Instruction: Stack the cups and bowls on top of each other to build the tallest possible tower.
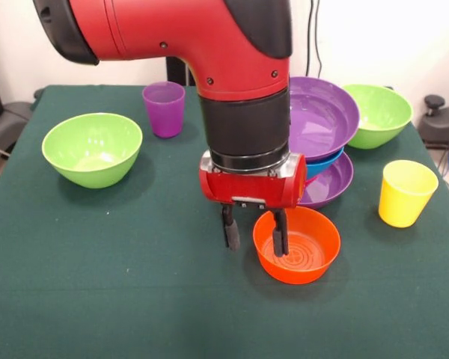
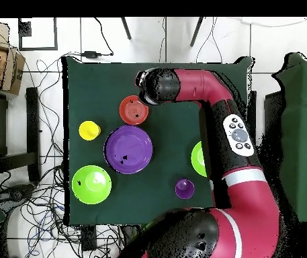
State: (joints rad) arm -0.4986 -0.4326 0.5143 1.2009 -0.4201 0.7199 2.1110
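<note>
My gripper is open and points down over the orange bowl. Both fingers are higher than the bowl, one of them outside its left rim. The tower stands behind it: a wide purple bowl tilted on a blue bowl on a purple base bowl. Lime green bowls sit at the left and the back right. The purple cup stands at the back, the yellow cup at the right. In the overhead view the arm hides the gripper beside the orange bowl.
The green cloth-covered table carries everything. In the overhead view the arm crosses the table's right side and partly covers one lime bowl. Cables and chair legs lie on the floor around the table.
</note>
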